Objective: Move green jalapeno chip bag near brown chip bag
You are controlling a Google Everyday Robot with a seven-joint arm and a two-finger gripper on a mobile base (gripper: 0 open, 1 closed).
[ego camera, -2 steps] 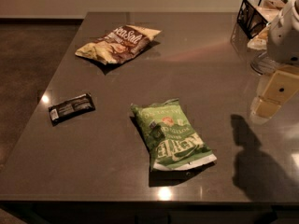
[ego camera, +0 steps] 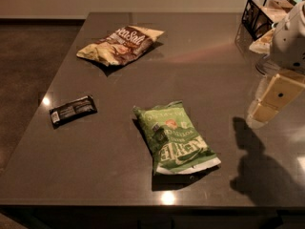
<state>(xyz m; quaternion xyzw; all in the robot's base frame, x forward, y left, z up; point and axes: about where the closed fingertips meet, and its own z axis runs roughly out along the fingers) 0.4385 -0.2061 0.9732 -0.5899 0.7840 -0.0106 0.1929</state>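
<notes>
The green jalapeno chip bag [ego camera: 175, 138] lies flat near the front middle of the dark table, its white bottom edge toward the front right. The brown chip bag [ego camera: 122, 44] with pale yellow ends lies at the far left of the table. My gripper [ego camera: 272, 100] hangs above the table's right side, well right of the green bag and holding nothing. Its cream fingers point down and to the left, and its shadow falls on the table below it.
A small black wrapped bar [ego camera: 73, 110] lies near the left edge. A black wire basket [ego camera: 261, 14] with packets stands at the far right corner. The dark table [ego camera: 205, 61] ends at the front and left, with floor beyond.
The gripper has shifted slightly; the bags and the bar have not moved.
</notes>
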